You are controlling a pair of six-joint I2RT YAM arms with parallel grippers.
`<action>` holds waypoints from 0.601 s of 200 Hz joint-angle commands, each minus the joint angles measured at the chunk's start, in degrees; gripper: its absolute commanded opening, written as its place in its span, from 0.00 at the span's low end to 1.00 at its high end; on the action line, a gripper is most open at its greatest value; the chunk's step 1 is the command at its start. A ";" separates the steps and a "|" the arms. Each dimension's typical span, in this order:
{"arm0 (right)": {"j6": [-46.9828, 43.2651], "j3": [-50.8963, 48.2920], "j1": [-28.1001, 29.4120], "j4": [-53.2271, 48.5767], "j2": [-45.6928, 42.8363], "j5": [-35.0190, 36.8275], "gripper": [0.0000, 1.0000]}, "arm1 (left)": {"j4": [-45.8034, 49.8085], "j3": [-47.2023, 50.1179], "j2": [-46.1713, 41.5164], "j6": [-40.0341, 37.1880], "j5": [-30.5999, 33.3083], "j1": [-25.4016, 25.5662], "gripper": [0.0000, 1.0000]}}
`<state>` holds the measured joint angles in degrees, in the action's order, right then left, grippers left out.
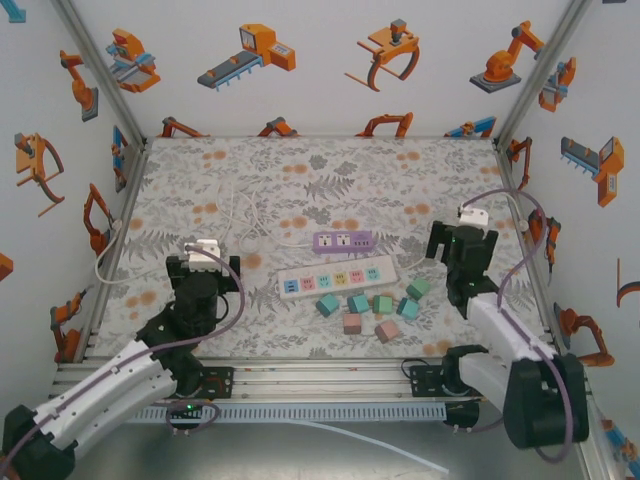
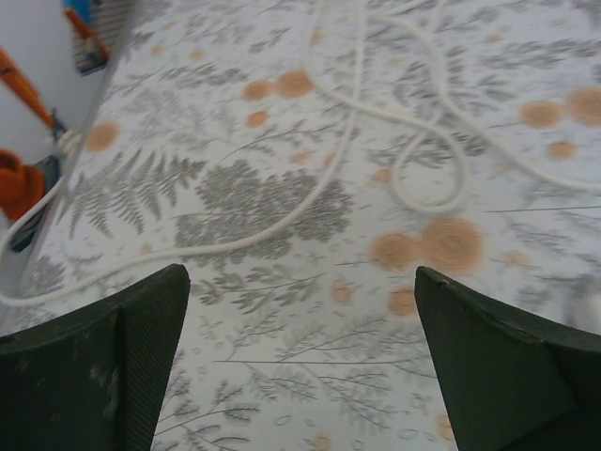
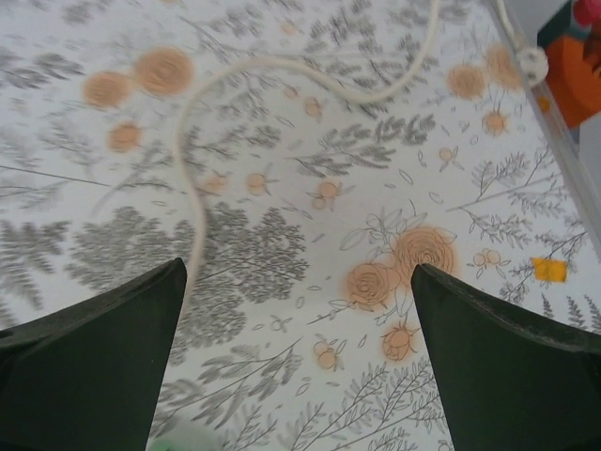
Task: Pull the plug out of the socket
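Note:
A white power strip (image 1: 338, 276) with coloured sockets lies mid-table, and a smaller purple power strip (image 1: 343, 241) sits just behind it. I cannot make out a plug seated in either one. My left gripper (image 1: 203, 262) hovers open well left of the strips, over bare floral cloth (image 2: 300, 282), with a looping white cord (image 2: 349, 141) ahead of it. My right gripper (image 1: 462, 243) stands open to the right of the strips, nothing between its fingers (image 3: 298, 272). Another white cord (image 3: 197, 197) curves past its left finger.
Several green and pink blocks (image 1: 370, 306) are scattered in front of the white strip. White cords (image 1: 250, 225) loop across the mat towards the left wall. A blurred green patch (image 3: 183, 440) shows at the bottom edge of the right wrist view. Walls enclose three sides.

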<state>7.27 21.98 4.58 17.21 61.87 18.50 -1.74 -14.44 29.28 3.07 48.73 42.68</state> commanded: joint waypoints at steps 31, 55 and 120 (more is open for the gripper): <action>-4.96 4.72 -3.22 21.57 21.92 -7.61 0.95 | -19.35 5.33 6.90 -2.72 -11.21 -21.81 0.97; -1.85 1.91 -6.82 27.63 24.71 -12.48 0.99 | -30.62 5.98 18.07 -2.14 -19.51 -30.08 0.97; -2.22 -0.53 -6.86 33.78 26.53 -13.06 0.99 | -49.88 -5.36 55.60 0.86 -30.26 -38.10 0.97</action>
<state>4.86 21.56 -2.17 46.28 88.23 5.54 -42.41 -13.13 75.85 1.37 24.95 6.79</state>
